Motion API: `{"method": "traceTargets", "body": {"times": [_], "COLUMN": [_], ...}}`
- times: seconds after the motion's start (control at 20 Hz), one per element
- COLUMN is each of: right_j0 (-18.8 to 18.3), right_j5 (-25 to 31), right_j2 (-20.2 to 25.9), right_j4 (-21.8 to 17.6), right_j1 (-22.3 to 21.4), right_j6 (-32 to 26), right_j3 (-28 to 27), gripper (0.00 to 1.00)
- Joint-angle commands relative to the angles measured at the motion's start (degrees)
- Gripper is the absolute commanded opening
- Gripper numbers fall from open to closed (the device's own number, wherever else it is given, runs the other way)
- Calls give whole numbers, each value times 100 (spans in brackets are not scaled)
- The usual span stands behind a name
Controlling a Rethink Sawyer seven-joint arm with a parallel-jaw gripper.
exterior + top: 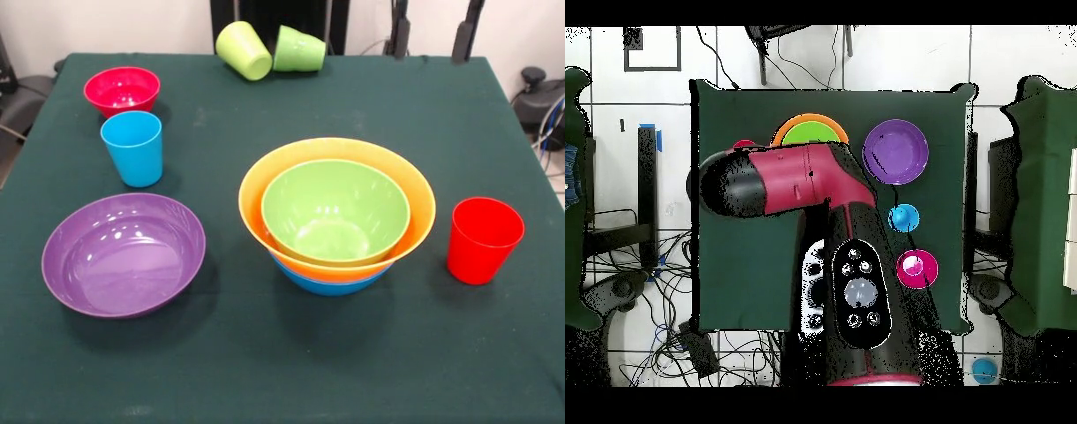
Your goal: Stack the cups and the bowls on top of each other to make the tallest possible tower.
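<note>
The tower [336, 230] so far is three bowls nested right way up near the middle of the surface [291, 371]: a blue bowl [328, 283] at the bottom, the big orange bowl [406, 190] in it, the green bowl [335, 208] inside that. Nested like this it gains almost no height, and to my eye that is the first thing that could go wrong: every further bowl dropped in the same way just sinks into the last.

The purple bowl [124, 254] sits alone towards the front left corner, the sky blue cup [132, 147] stands upright behind it, and the small red bowl [122, 90] is near the far left corner. The red cup [482, 238] stands upright close to the right edge, just beside the pile. At the far edge the yellow-green cup [244, 50] and the green cup [299, 49] lie tipped on their sides, touching each other; I'd expect them to roll or skid off the back if nudged rather than gripped squarely.

From above, the arm [800, 190] stretches over the surface and covers most of the pile. The end effector itself is hidden beneath the arm, but the front view shows it wide open and holding nothing. A descent there could catch the orange rim and tip the stack, and the smooth tapered cups look liable to slip from a pinch.
</note>
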Motion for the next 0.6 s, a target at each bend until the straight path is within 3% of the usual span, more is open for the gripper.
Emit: {"method": "traceTargets", "body": {"times": [0.05,0.3,0.6], "right_j0": [13,177,-146], "right_j5": [-1016,-1465,-2283], "right_j2": [195,-100,-52], "right_j4": [-144,-327,-846], "right_j1": [-66,93,201], "right_j6": [395,588,60], "right_j3": [1558,1869,2349], "gripper": [100,100,100]}}
